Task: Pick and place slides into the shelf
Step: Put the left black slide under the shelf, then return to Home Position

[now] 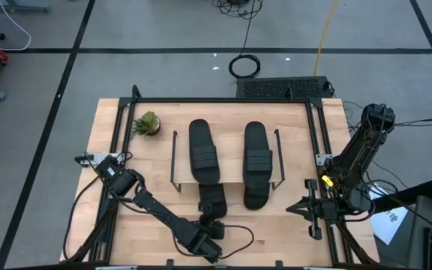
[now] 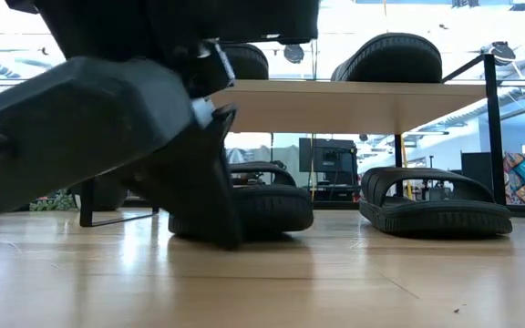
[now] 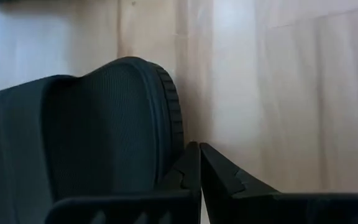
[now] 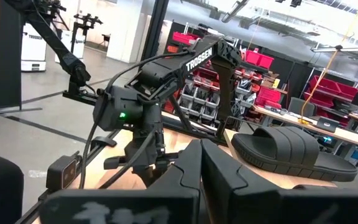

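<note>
- My left gripper [image 1: 214, 220] is clenched with nothing between its fingers, its tips just beside the toe of a slide [image 3: 86, 130] lying under the shelf [image 1: 227, 174].
- A second slide [image 2: 431, 202] sits at its three o'clock; two more lie on top.
- At three o'clock, my right gripper [image 4: 201, 155] waits, clenched.

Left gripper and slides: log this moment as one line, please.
left gripper: shut, empty, beside lower-left slide | right gripper: shut, parked | shelf: two slides on top, two under
</note>
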